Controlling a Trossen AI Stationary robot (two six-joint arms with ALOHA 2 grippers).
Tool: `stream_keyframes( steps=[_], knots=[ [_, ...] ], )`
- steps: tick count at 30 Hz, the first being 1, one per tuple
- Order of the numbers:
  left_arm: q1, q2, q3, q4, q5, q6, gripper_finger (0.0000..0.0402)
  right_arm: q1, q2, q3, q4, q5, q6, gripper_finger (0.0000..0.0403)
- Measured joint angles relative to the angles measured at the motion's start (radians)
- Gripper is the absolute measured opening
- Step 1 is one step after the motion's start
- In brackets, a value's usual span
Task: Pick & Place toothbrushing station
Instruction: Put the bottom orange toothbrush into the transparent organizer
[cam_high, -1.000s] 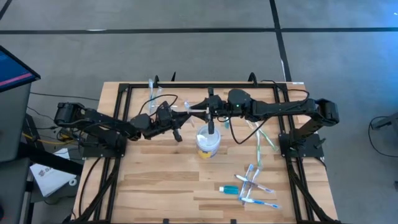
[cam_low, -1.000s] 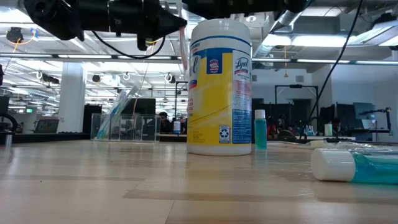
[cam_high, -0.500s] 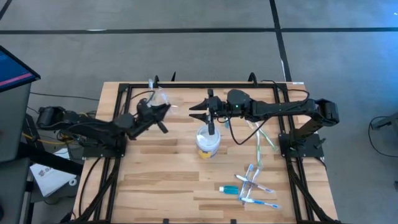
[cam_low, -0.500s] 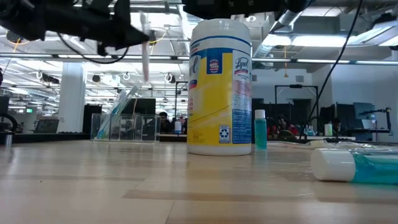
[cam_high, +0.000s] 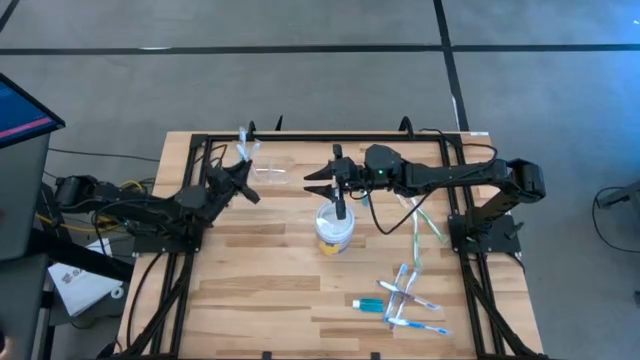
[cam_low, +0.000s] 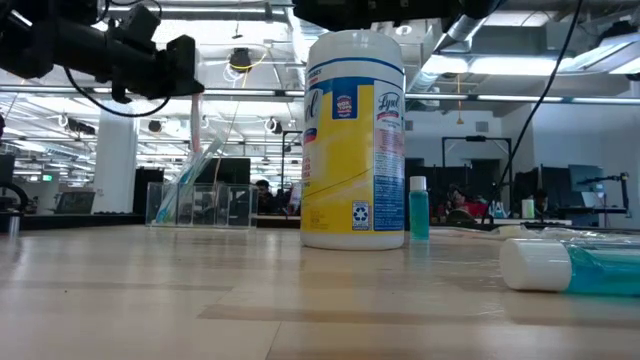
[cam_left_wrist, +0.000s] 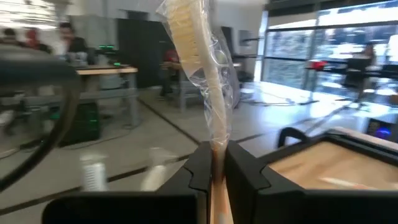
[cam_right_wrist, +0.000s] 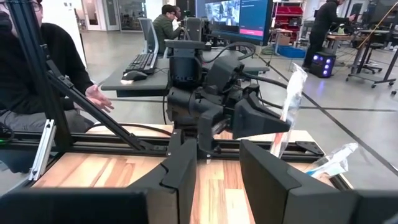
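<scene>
High view: my left end effector (cam_high: 238, 176), clamped on an upright wrapped toothbrush (cam_left_wrist: 198, 59), hangs near the toothbrushing station (cam_high: 262, 166), which lies slightly right and farther.

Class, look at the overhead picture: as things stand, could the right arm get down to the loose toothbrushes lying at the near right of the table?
Probably yes. The right gripper hangs open and empty above the wipes tub, and the bare table between it and the toothbrushes holds nothing tall.

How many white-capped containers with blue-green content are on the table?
2. One bottle stands upright beside the wipes tub; one tube lies on its side by the loose toothbrushes. Others may be hidden behind the tub.
</scene>
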Motion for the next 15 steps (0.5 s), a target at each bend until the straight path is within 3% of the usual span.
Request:
stream_keyframes(
  steps=[15],
  knots=[
    [0.151,0.001,0.0,-0.068,-0.002,-0.011,0.0014,0.0,0.0,0.0,-0.015,0.0,-0.002,0.0113]
  ],
)
